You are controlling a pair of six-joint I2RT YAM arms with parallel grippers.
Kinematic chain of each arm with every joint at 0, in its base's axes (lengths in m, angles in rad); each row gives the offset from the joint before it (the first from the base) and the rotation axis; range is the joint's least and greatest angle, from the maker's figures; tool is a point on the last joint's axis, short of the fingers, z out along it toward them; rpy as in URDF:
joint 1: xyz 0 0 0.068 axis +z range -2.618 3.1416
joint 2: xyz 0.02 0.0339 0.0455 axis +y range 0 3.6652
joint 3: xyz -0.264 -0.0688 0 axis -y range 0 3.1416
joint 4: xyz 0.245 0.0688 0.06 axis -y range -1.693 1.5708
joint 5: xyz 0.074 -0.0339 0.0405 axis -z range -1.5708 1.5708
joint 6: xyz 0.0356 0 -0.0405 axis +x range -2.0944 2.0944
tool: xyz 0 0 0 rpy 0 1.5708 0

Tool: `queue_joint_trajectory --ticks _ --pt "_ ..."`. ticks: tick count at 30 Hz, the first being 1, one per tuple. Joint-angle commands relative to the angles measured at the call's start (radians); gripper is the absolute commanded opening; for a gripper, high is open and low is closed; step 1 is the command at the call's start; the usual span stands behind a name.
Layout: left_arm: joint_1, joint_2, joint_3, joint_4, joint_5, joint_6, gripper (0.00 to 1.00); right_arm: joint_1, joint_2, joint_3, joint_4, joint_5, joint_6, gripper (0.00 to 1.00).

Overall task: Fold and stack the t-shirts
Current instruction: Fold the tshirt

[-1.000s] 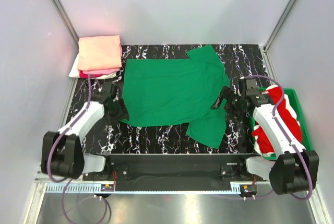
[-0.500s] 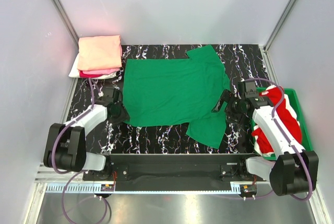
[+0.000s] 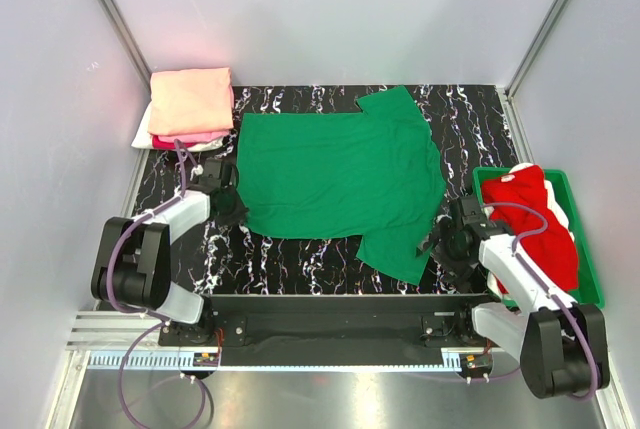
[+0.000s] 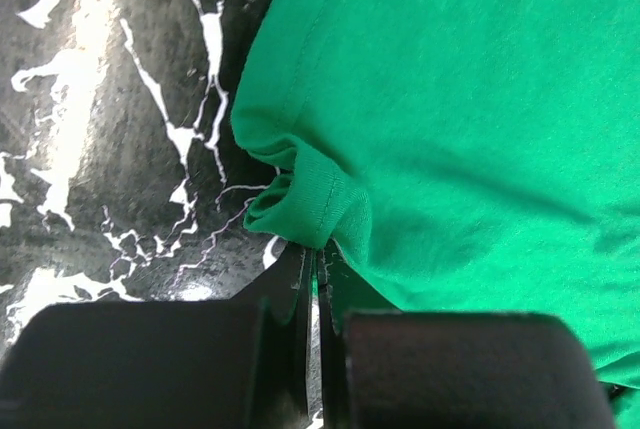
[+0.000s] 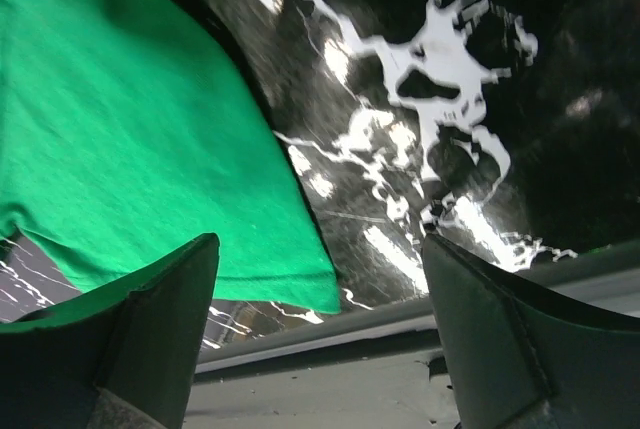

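Two holds prepare our fold: left fingers (image 4: 290,294) clamped on the green shirt (image 4: 460,99) hem, right fingers (image 5: 160,334) apart over its sleeve (image 5: 130,149).

The top external camera sits high behind the arm bases and looks steeply down over the whole black, white-veined marble-pattern tabletop (image 3: 300,259). The left wrist camera looks straight down from very close, past the left gripper (image 4: 318,249), onto an edge of the bright green cloth t-shirt (image 4: 480,99). The right wrist camera looks low and slanting through the right gripper (image 5: 318,239) at a shirt corner. All three views share the shirt and the tabletop.
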Motion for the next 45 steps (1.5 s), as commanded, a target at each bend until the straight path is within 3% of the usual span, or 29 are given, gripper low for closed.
queue_joint_trajectory --ticks 1,11,14,19,20,22,23,25,26,29,30,33,45 --pt "0.005 0.01 0.046 0.002 0.032 0.016 0.0 0.023 -0.041 0.006 0.021 0.041 0.042 0.88" --pt "0.005 -0.013 0.034 0.005 0.064 0.005 0.0 0.172 0.149 0.092 0.033 0.046 0.03 0.66" --pt "0.005 -0.031 0.026 -0.001 0.064 0.01 0.0 0.178 0.134 0.086 0.047 0.049 0.045 0.51" --pt "0.009 -0.061 0.011 -0.008 0.058 0.01 0.0 0.196 0.212 0.123 0.041 0.035 0.024 0.38" --pt "0.011 -0.061 0.011 -0.008 0.062 0.011 0.0 0.198 0.22 0.132 0.044 0.032 0.012 0.28" --pt "0.011 -0.065 0.011 -0.015 0.065 0.017 0.0 0.198 0.235 0.138 0.043 0.035 0.004 0.2" --pt "0.011 -0.068 0.009 -0.018 0.064 0.02 0.0 0.196 0.237 0.143 0.047 0.032 0.002 0.1" --pt "0.012 -0.082 0.004 -0.026 0.065 0.027 0.0 0.196 0.249 0.144 0.05 0.026 -0.019 0.0" --pt "0.012 -0.085 0.001 -0.029 0.065 0.03 0.0 0.198 0.252 0.15 0.049 0.021 -0.025 0.01" --pt "0.012 -0.105 0.0 -0.05 0.073 0.043 0.0 0.213 0.257 0.186 -0.016 0.017 -0.054 0.17" --pt "0.012 -0.113 -0.008 -0.052 0.072 0.047 0.0 0.24 0.228 0.193 -0.034 0.026 -0.044 0.38" --pt "0.012 -0.145 -0.025 -0.052 0.072 0.044 0.0 0.256 0.185 0.197 -0.065 0.008 -0.021 0.64" --pt "0.031 -0.154 -0.035 -0.026 0.118 0.048 0.0 0.299 0.379 0.207 0.01 -0.029 0.004 0.68"
